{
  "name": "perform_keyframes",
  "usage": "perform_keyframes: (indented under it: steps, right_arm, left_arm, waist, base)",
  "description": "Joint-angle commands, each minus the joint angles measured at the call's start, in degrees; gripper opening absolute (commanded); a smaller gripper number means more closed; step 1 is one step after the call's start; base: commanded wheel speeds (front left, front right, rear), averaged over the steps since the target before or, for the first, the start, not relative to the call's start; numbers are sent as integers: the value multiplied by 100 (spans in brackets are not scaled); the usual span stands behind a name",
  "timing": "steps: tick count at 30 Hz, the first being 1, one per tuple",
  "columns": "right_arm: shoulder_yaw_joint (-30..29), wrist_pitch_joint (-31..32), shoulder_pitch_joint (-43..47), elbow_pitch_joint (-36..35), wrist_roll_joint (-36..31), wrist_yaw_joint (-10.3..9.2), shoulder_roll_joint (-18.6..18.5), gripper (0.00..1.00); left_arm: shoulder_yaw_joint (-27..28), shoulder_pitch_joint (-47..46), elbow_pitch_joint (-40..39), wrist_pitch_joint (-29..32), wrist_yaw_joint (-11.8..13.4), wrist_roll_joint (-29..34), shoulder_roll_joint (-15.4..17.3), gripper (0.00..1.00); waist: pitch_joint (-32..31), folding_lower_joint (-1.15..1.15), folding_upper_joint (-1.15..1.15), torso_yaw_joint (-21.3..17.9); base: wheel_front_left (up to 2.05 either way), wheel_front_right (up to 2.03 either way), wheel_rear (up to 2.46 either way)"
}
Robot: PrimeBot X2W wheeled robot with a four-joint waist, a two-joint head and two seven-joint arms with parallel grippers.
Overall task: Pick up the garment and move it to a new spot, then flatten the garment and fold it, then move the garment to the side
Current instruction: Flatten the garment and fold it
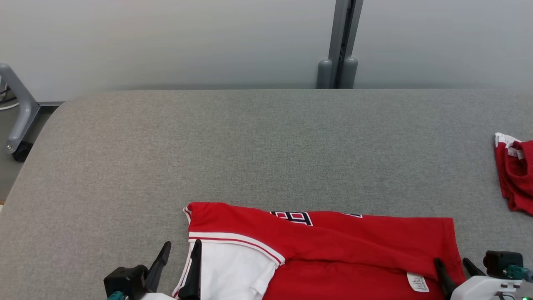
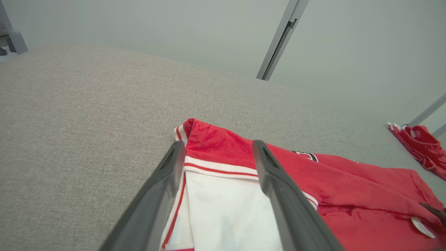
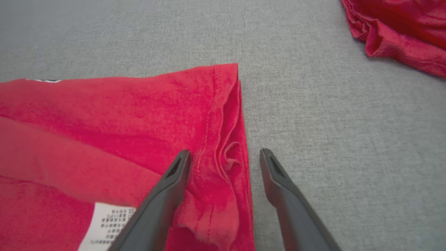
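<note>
Wide grey fabric-covered table (image 1: 266, 146) here, and the red and white sports jersey (image 1: 333, 241) lies folded along its near edge, from the centre out to the right. At the right edge of the table sits a second, crumpled red garment (image 1: 514, 175), well apart from the jersey. Beyond the table a grey metal post (image 1: 341, 41) stands against the pale wall, and a grey tubular frame leg with a black caster (image 1: 18, 121) is off at the left.

The head view gives us black-and-white lettering (image 1: 296, 216) peeking out along the jersey's far fold. The left wrist view brings up the white panel with its red-striped trim (image 2: 223, 167). The right wrist view shows the stitched right hem (image 3: 209, 115) bunched into a small wrinkle, plus a white care label (image 3: 104, 226), print too small to read.

Left gripper (image 1: 183, 243) sits low at the near edge, fingers pointing away and spread wide, straddling the jersey's left edge, with one finger over bare table and the other over the white panel. Right gripper (image 1: 451, 260) mirrors it at the right hem, fingers parted, one over red cloth, the other over table just beside the hem. Neither is clamped on anything, and whether the tips touch the cloth I cannot tell.
</note>
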Motion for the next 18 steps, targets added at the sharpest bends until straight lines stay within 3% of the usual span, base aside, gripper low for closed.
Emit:
perform_keyframes:
  steps: [1,5,6,7,11,18]
  right_arm:
    - [0,53,-87,120,9,0,-37,100]
    - [199,218,-257,535,114,0,-48,97]
    - [262,248,-299,619,156,0,-60,58]
    - [325,263,-329,693,190,0,-75,39]
    - [465,254,-486,861,394,-1,-169,0]
    - [482,177,-767,747,779,-13,-506,0]
  left_arm:
    - [29,-117,21,-33,-1,-5,26,100]
    - [42,-147,59,-56,-14,-25,33,100]
    - [46,-153,68,-64,-13,-28,34,100]
    - [48,-155,72,-70,-10,-26,37,100]
    - [47,-173,91,-86,18,-8,55,100]
    - [106,-206,118,-155,93,39,88,100]
  waist:
    - [9,0,0,6]
    - [21,0,0,14]
    - [21,0,0,15]
    - [21,0,0,17]
    - [8,0,0,20]
    - [-47,0,0,-79]
  base:
    - [0,0,0]
    - [0,0,0]
    - [0,0,0]
    - [0,0,0]
    - [0,0,0]
    - [0,0,0]
